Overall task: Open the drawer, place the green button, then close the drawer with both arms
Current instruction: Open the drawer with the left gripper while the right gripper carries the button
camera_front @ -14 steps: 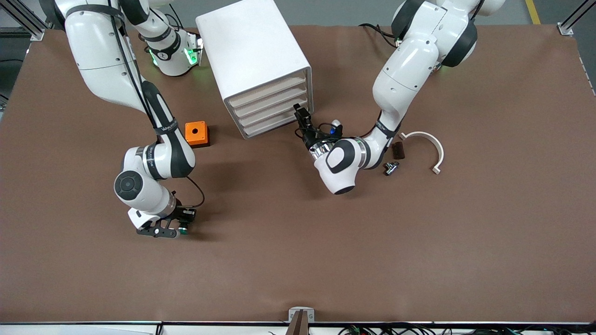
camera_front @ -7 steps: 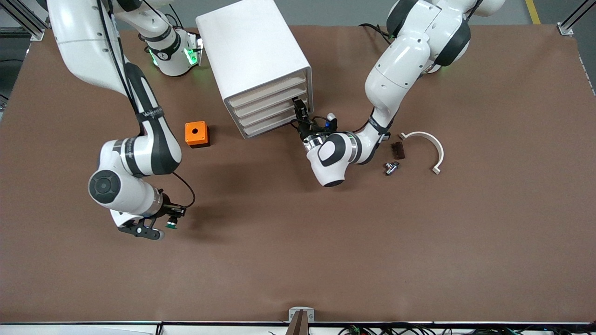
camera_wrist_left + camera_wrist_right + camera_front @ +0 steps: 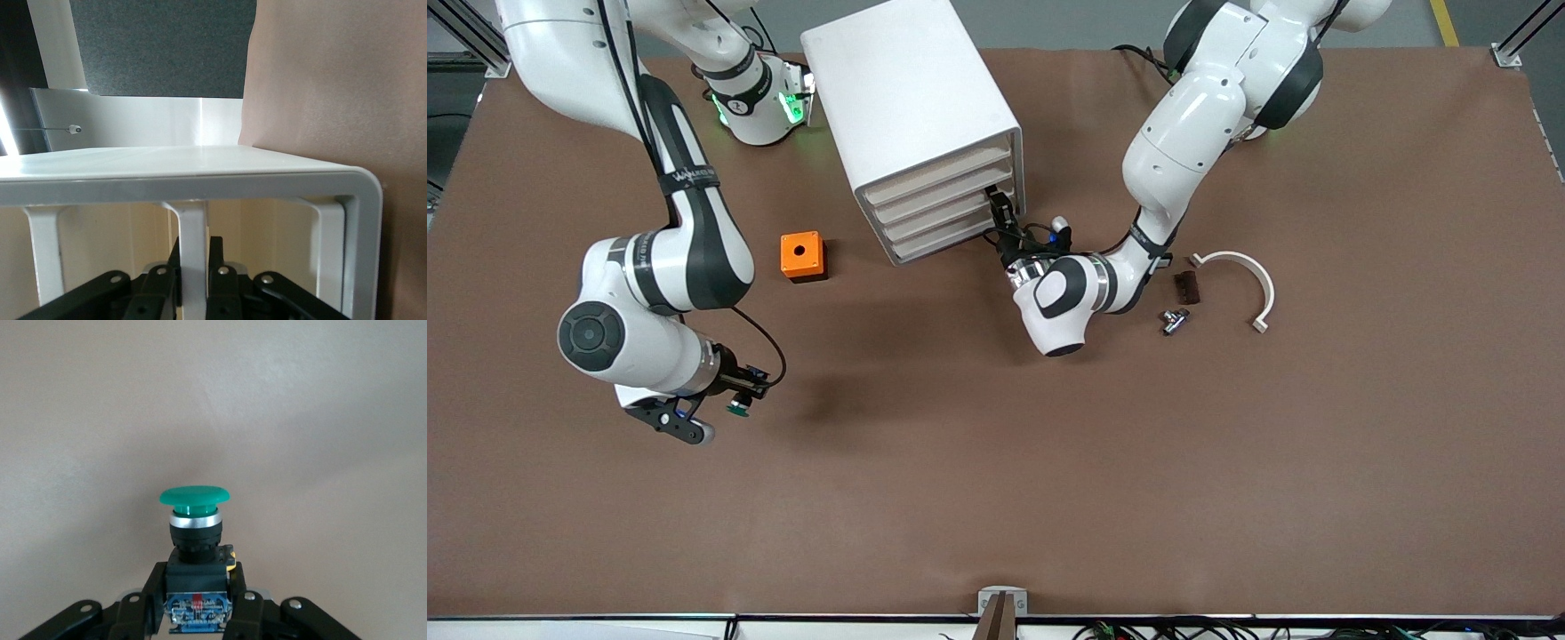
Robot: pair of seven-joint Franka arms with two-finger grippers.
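Note:
The white cabinet (image 3: 911,107) stands with all four drawers pushed in. My left gripper (image 3: 999,204) is at its front, by the corner toward the left arm's end. In the left wrist view it (image 3: 193,267) is shut on a white drawer front lip (image 3: 191,233). One more lip, the bottommost drawer's (image 3: 328,253), lies between that and the cabinet's bottom wall. The bottommost drawer (image 3: 929,247) is closed. My right gripper (image 3: 740,404) is shut on the button (image 3: 737,409), held above the bare table; its green cap (image 3: 195,496) points away from the fingers.
An orange cube with a round hole (image 3: 801,255) sits beside the cabinet toward the right arm's end. A white curved piece (image 3: 1243,271), a small dark part (image 3: 1186,286) and a small metal part (image 3: 1172,320) lie near the left arm's wrist.
My right arm has lifted and carried the button toward the right arm's end. My left gripper moved in to the cabinet front and now stays there.

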